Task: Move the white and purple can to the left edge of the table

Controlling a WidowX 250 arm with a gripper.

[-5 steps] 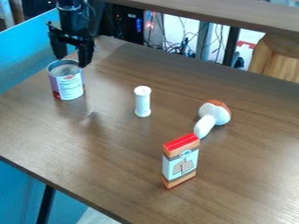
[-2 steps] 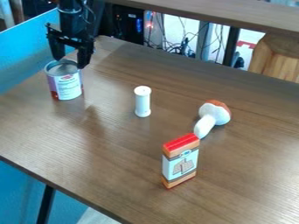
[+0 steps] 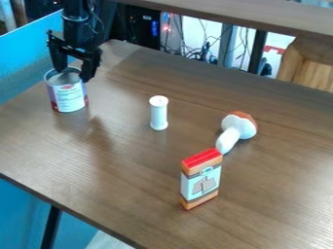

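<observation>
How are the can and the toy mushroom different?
The can stands upright, while the toy mushroom lies on its side. The can is open at the top and hollow; the mushroom has a rounded reddish-brown and white cap. The can is bigger than the mushroom. Both sit on the brown table and have some white on them.

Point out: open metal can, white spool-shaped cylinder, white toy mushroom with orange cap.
Open metal can (image 3: 68, 95), camera view, label.
White spool-shaped cylinder (image 3: 158, 114), camera view, mid-shaft.
White toy mushroom with orange cap (image 3: 238, 128), camera view, cap underside.
</observation>
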